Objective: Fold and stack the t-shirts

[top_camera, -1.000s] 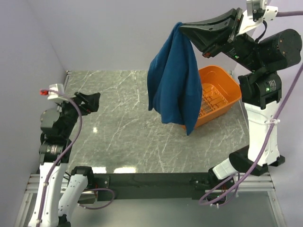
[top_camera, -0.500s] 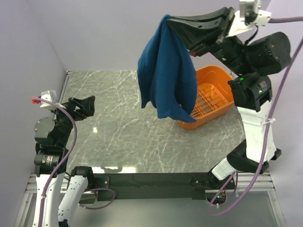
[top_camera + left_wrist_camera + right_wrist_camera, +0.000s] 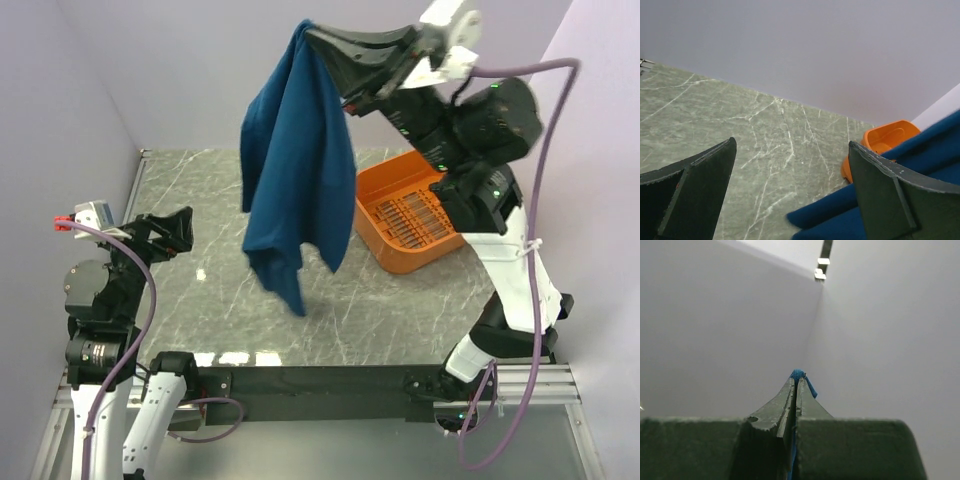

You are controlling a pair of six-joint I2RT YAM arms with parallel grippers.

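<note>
One t-shirt [image 3: 295,170] is counted, toward 12 o'clock. One orange basket [image 3: 400,257] is counted at 2 o'clock on the single tabletop [image 3: 200,190]. Two end effectors are counted: the left end effector [image 3: 170,232] at 9 o'clock and the right end effector [image 3: 312,30] at 12 o'clock.

The orange basket [image 3: 405,215] takes up the right rear of the bench [image 3: 200,190], its right side close to the right arm's column. Just left of the basket the t-shirt [image 3: 295,170] hangs as a tall curtain from the raised right claw [image 3: 312,32], blocking any mid-height pass there. Farther left of the basket, beyond the cloth, bare marble runs to the wall, and the left claw [image 3: 168,230] stands there with its jaws wide apart and nothing between them.
</note>
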